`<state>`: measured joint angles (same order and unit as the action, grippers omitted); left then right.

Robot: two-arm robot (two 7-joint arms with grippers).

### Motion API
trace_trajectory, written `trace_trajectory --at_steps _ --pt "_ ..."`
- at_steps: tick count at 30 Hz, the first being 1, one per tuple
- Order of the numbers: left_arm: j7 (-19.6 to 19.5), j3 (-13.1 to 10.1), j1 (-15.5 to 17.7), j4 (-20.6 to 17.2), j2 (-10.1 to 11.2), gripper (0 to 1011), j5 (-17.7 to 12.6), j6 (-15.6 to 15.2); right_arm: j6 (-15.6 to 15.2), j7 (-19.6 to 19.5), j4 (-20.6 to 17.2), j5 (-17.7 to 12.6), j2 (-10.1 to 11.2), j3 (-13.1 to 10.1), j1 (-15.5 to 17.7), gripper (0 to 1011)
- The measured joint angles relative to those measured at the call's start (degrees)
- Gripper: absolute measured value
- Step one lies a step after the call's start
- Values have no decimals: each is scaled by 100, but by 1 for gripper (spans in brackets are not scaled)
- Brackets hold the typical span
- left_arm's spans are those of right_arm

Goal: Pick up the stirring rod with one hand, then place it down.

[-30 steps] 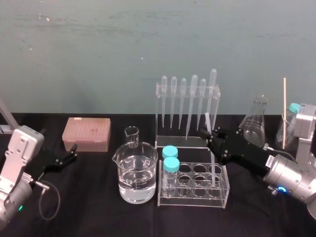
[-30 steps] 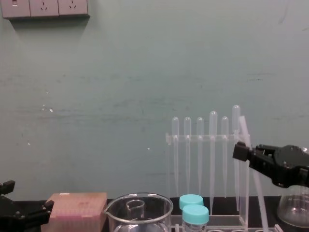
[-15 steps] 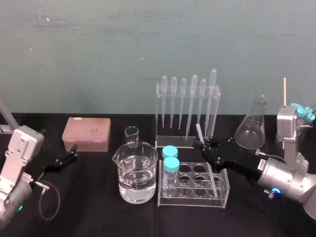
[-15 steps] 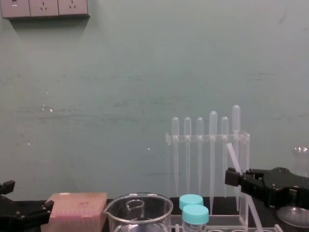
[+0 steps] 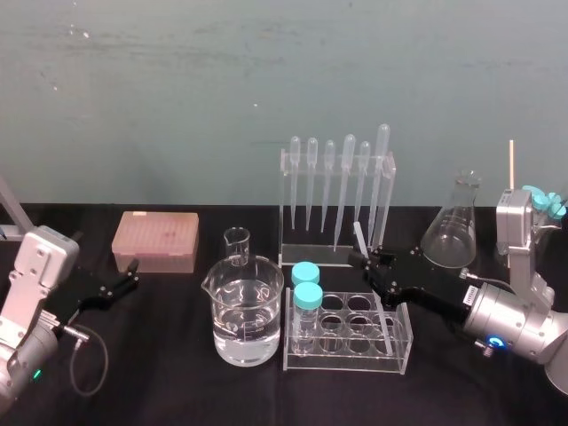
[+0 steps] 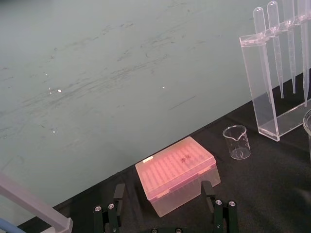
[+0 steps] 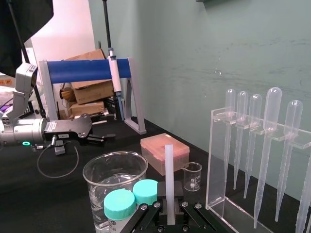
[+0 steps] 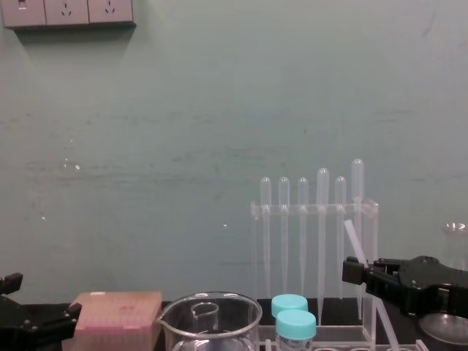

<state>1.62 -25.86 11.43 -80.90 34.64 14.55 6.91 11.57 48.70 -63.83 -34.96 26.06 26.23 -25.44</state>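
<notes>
Jaws of the right gripper [image 5: 366, 264] clamp the stirring rod [image 5: 358, 236], tilted into the tube rack [image 5: 348, 364]; left gripper [image 5: 135, 273] idles, jaws apart.

No legible text, brand or number anywhere. White sticker [image 5: 468, 286] on black body of right gripper [image 5: 362, 259]: print too small to read. Beaker [image 5: 248, 311], small beaker [image 6: 237, 142]: graduations unreadable. Wall sockets [image 8: 67, 12]: markings unreadable
</notes>
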Motion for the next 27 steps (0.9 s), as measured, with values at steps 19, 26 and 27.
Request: trace_trajectory --at_steps 19,26,27 --pt "0 0 0 0 0 1000 0 0 20 19 -15 -2 3 -9 8 512" --pt "0 0 0 0 0 1000 0 0 23 24 -15 -2 2 -9 8 772" --pt "0 0 0 0 0 1000 0 0 23 24 -15 -2 2 -9 8 772"
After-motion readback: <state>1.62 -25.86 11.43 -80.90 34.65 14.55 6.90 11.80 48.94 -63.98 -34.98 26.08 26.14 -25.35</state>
